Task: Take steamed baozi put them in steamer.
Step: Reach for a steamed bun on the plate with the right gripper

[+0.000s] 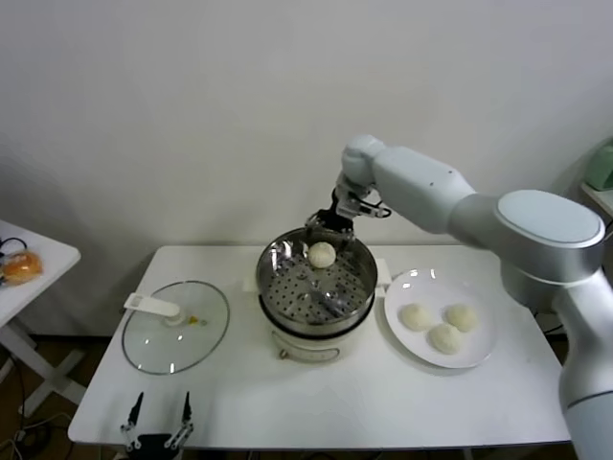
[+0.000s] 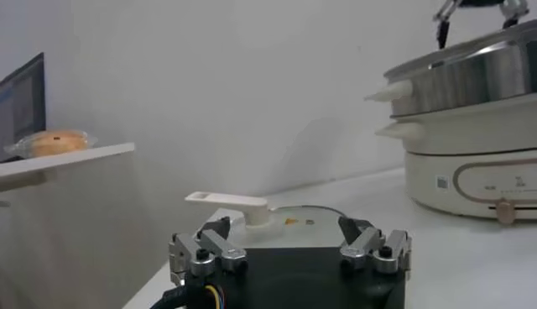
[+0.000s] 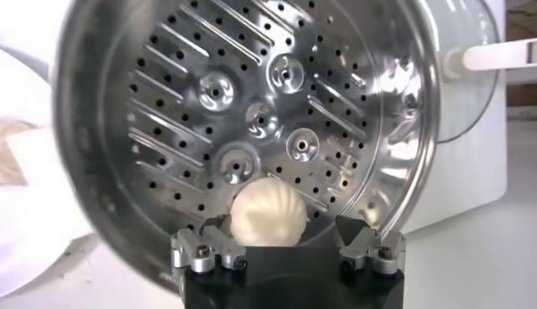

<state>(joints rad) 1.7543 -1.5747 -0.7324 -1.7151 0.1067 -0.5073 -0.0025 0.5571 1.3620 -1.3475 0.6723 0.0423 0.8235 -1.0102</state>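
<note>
One cream-white baozi [image 1: 322,254] lies on the perforated floor at the far side of the shiny steamer [image 1: 287,305], which sits on its cream pot base mid-table. My right gripper [image 1: 330,222] hovers just above the steamer's far rim, open, nothing between its fingers. In the right wrist view the baozi [image 3: 268,212] rests on the steamer floor [image 3: 252,101] below the gripper [image 3: 281,225], whose jaws stand wide apart. Three more baozi [image 1: 417,316] [image 1: 461,317] [image 1: 444,337] sit on a white plate [image 1: 412,287] to the right. My left gripper [image 1: 158,417] is parked open at the table's front left.
A round glass lid [image 1: 177,331] with a white handle [image 2: 226,201] lies flat left of the steamer. An orange-brown bun [image 1: 21,266] sits on a small side table at far left. The steamer's base [image 2: 470,168] rises ahead of the left gripper [image 2: 285,227].
</note>
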